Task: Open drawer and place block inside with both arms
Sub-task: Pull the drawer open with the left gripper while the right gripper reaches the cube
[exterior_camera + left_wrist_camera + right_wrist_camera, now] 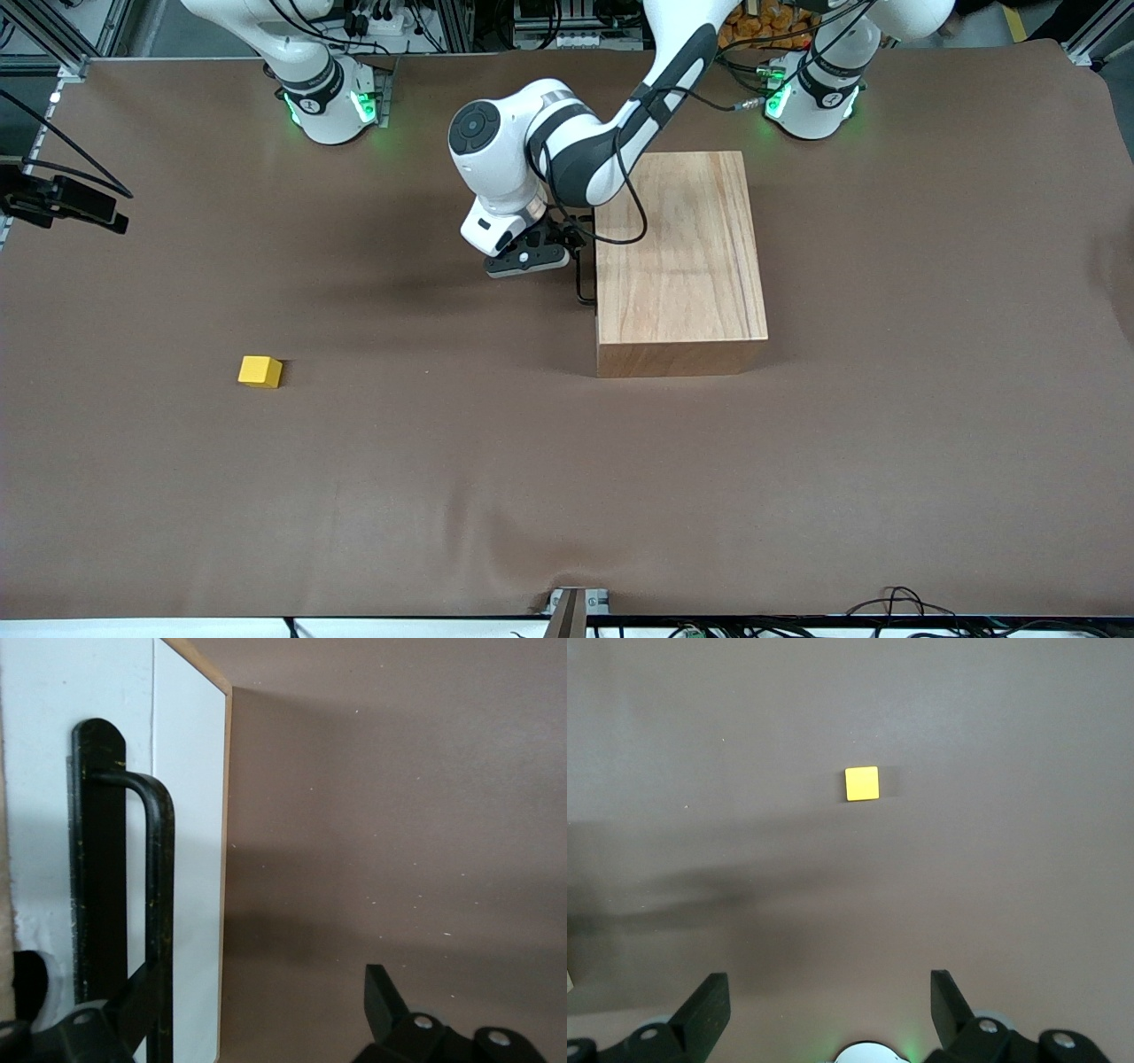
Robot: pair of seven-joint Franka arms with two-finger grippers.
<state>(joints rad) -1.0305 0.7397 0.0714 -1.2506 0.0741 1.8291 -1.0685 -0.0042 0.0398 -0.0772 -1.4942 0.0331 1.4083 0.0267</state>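
Note:
The drawer (190, 859) is shut in the wooden box (678, 257); its white front faces the right arm's end of the table. Its black loop handle (584, 288) also shows in the left wrist view (159, 886). My left gripper (578, 244) is open right at the drawer front (261, 992), with one finger (133, 1005) by the handle bar and the other finger (385, 997) out over the cloth. The yellow block (260, 371) lies on the cloth toward the right arm's end. My right gripper (828, 992) is open and empty high above the table, with the block (862, 783) well below it; its black fingers show at the far left edge of the front view.
A brown cloth (532, 487) covers the table. My black right gripper (62, 199) sticks in at the table's edge at the right arm's end. The right arm's green-lit base (328, 97) stands at the table's farthest edge from the front camera.

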